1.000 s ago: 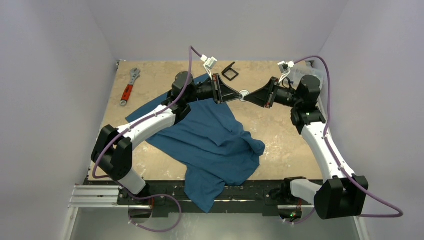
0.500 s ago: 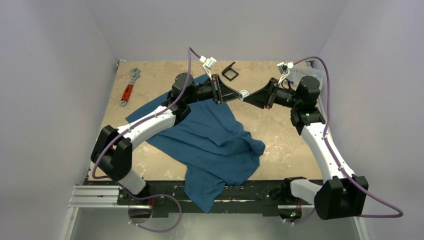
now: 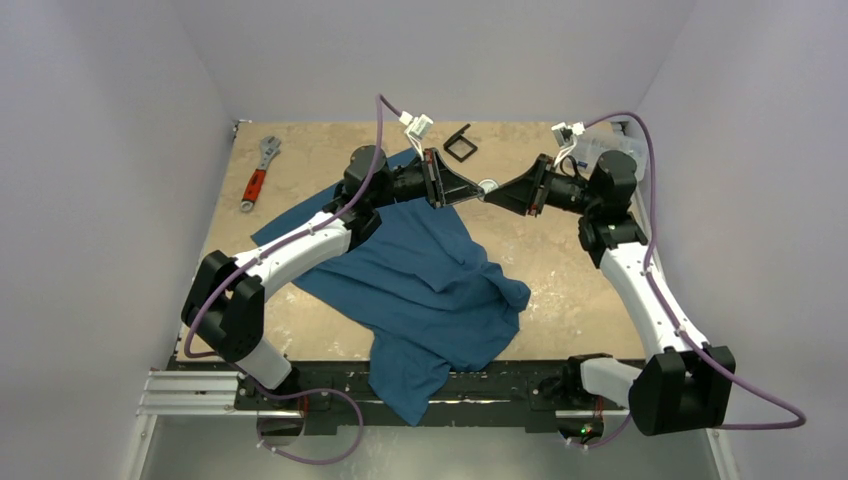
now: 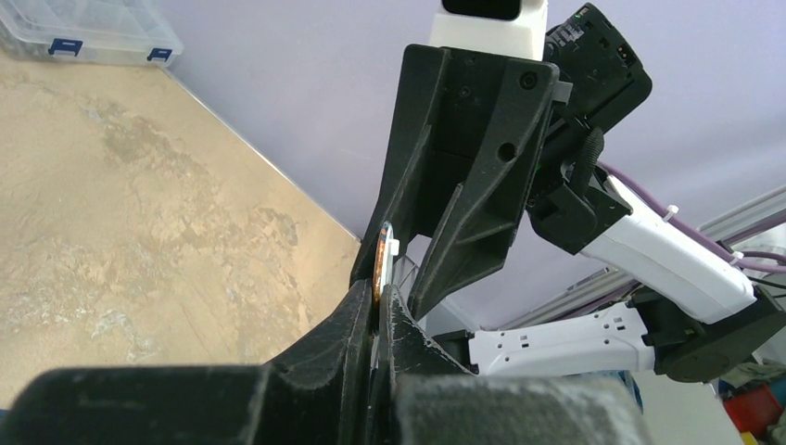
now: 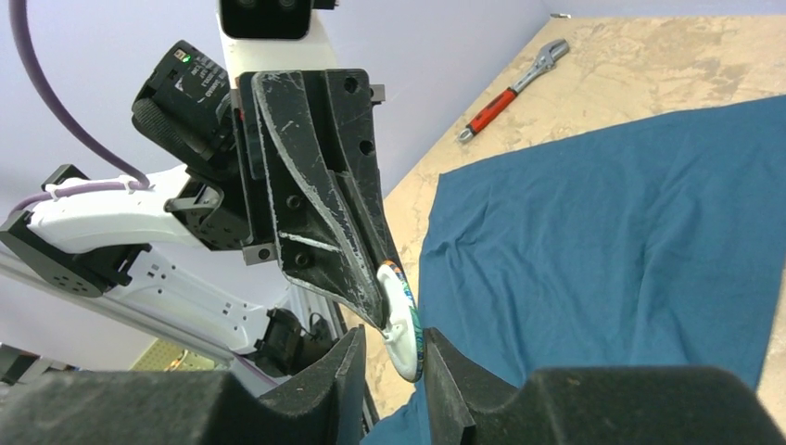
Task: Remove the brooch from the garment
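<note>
Brooch [image 5: 400,320] pinched in closed left pincer [image 3: 478,189]; right pincer [image 5: 394,357] part-open around it, gripping nothing.

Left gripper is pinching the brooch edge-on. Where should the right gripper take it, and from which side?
Take the free half of the brooch, on its two flat faces. It is a thin disc and the left gripper is shut on its far edge only. Come straight in from opposite that gripper; the right gripper already straddles the disc, open. Whether its fingers touch is unclear.

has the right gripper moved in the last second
Yes. In the top view the right gripper has crept a little toward the left gripper, nearer the black square frame, staying at the brooch.
</note>
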`<move>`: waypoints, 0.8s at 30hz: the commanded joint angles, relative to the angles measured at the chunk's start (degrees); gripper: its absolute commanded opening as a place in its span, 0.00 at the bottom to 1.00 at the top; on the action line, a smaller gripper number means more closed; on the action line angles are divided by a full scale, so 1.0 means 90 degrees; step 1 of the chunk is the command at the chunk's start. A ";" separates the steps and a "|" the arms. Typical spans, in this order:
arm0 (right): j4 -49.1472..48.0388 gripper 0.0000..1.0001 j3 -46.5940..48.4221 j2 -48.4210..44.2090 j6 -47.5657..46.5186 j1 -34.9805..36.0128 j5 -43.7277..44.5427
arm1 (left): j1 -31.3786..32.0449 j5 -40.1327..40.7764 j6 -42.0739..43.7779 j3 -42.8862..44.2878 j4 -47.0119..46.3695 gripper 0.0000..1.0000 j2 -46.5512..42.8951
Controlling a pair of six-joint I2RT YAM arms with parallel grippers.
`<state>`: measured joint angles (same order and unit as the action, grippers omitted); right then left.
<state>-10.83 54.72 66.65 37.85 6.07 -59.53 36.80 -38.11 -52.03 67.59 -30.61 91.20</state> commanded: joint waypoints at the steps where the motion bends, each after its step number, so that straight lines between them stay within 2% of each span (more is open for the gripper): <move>1: -0.0252 0.30 0.0155 0.0091 0.0128 0.0038 -0.0002 | 0.0029 0.0046 0.0210 -0.0037 -0.0193 0.00 -0.0311; 8: -0.0279 0.22 0.0193 0.0231 0.0219 0.0034 -0.0138 | 0.0027 0.0017 0.0309 -0.0091 -0.0191 0.00 -0.0365; 24: -0.0459 0.38 0.0365 0.0288 0.0394 0.0032 -0.0105 | 0.0072 0.0253 0.0764 -0.0081 0.0273 0.00 -0.0474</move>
<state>-12.47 55.44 69.43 40.99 6.13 -60.97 36.95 -36.95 -47.90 66.72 -27.88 89.73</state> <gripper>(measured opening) 0.371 0.024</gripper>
